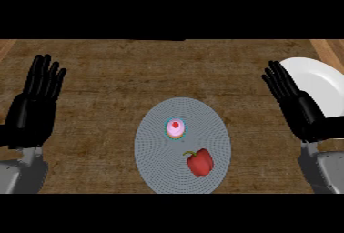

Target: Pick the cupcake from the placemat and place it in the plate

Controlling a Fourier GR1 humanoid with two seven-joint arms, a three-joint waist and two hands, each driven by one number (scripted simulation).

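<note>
A small cupcake (175,128) with pink icing and a red top stands on the upper half of a round grey placemat (154,150) in the middle of the wooden counter. A white plate (319,82) lies at the right edge, partly hidden behind my right hand (300,108). That hand is open, fingers straight and pointing up, well to the right of the cupcake. My left hand (32,107) rests open at the left edge, fingers up, far from the placemat.
A red bell pepper (200,163) lies on the placemat just below and right of the cupcake. Bare wooden counter (101,68) stretches between the hands and the placemat.
</note>
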